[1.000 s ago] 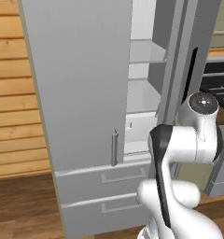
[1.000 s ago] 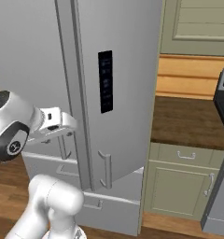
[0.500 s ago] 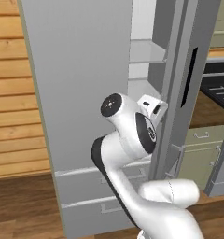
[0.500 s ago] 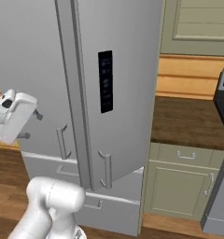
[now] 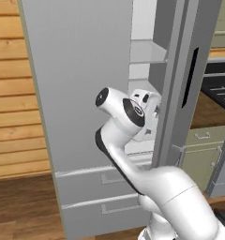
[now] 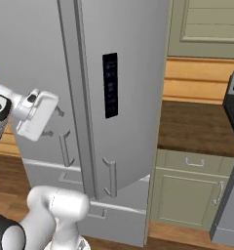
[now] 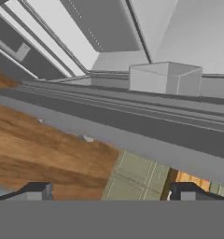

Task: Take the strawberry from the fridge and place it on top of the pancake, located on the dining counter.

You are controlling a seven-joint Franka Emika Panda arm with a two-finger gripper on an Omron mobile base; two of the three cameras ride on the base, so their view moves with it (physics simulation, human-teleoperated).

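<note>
**Strawberry not yet found; arm reaching into the fridge**

The strawberry cannot be made out on the shelves. The tall light-grey double-door fridge stands with its right door partly open; the end effector, jaws apart and empty, sits at the gap beside the white shelved interior. Judged step: reaching in. Next, locate the fruit, then descend.
</note>
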